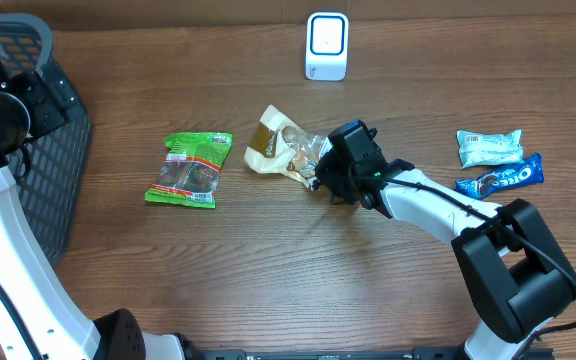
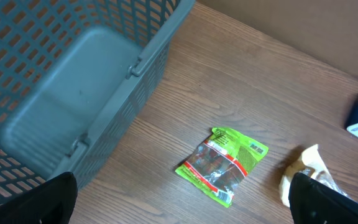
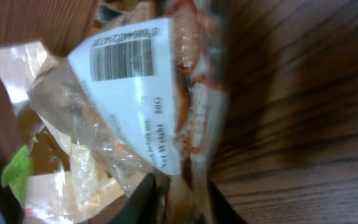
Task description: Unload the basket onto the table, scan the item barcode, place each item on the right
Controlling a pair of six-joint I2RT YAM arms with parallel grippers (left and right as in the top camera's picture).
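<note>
Since the right gripper [image 3: 179, 200] appears clamped on an edge of the crinkly clear plastic snack bag [image 3: 67, 102] lying mid-way across the worktop [image 1: 268, 285], we judge it light, limp and slippery. Hold the seam, white barcode label [image 3: 126, 106] exposed. Left gripper [image 2: 182, 208] gapes wide.

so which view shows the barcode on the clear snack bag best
Right wrist: the barcode faces the lens, close and large, on a white label. Overhead shows the snack bag but no barcode; left wrist catches only its corner.

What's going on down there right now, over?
Left gripper open, by basket. Right gripper pinching snack bag, barcode visible. Nothing between bag and scanner.
</note>
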